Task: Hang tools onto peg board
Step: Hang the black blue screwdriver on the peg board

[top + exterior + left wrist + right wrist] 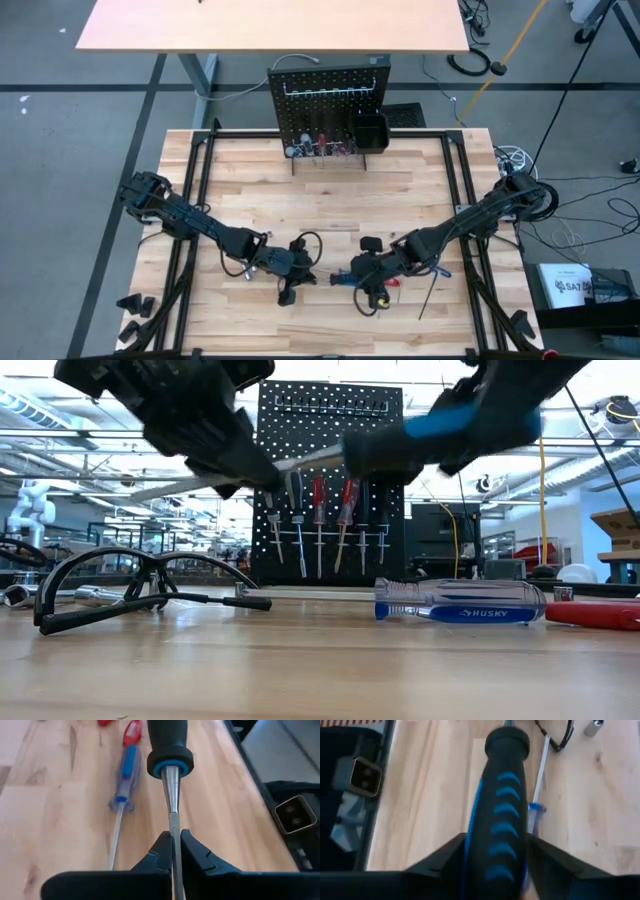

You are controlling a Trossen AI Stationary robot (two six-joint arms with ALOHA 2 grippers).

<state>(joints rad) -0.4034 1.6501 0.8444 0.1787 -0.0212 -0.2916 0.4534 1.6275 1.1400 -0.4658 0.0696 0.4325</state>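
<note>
Here, both grippers hold one black-and-blue screwdriver point(502, 815) in the air, well in front of the peg board point(328, 100).

Nearest, the right gripper point(495, 850) has its fingers around the thick black handle with blue chevron marks, while the left gripper point(174, 851) is pinched tight on the bare silver shaft just below the handle's blue collar. On the tan wood-plank table point(330, 190) beneath them lies a clear-and-blue screwdriver point(460, 601) marked HUSKY, a red-handled one point(592, 614) just beside it, and a pair of black safety glasses point(130, 585) off to the other side. Farther back, the peg board stands upright at the table's far edge, black and perforated, with several screwdrivers hanging in a row and a small black bin point(371, 131) attached. Beyond it are a grey floor, a second tan tabletop point(270, 25), and cables.
</note>
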